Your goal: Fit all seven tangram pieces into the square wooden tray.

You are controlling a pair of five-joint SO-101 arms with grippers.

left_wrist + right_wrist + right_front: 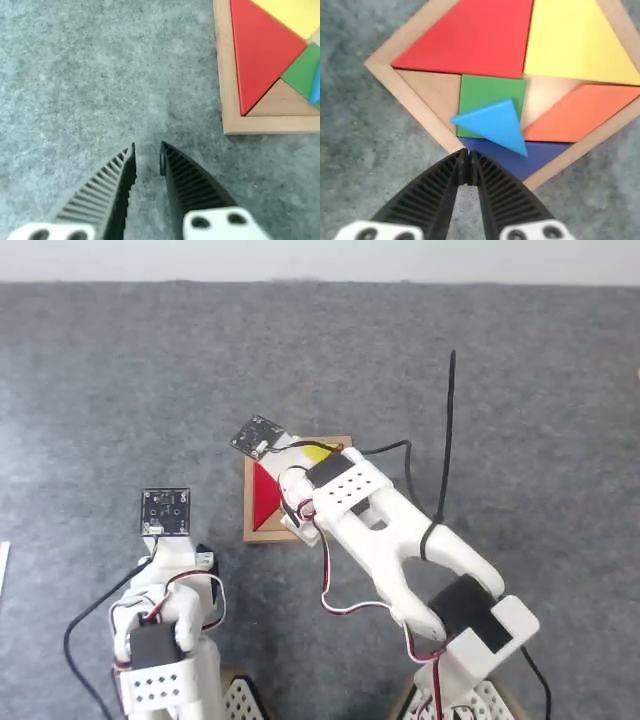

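Seating of the light-blue triangle (pixel 492 125) seems in hand: it lies askew atop the green square (pixel 480 92), just beyond the right pincer (pixel 469 162) (closed, empty). Next, probably, nudge it into a bare gap of the wooden tray (pixel 412 100). The left pincer (pixel 148 150) hangs narrowly parted.

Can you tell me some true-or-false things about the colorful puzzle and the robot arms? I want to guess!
1. The red triangle lies flat inside the tray. True.
2. The light blue triangle sits neatly in its own spot. False: it lies crooked on top of the green square.
3. The right gripper is holding a piece. False: it is shut and empty, at the tray's edge.
4. The left gripper is over the grey carpet, beside the tray. True.
5. The tray is full. False: bare wood shows next to the green square.
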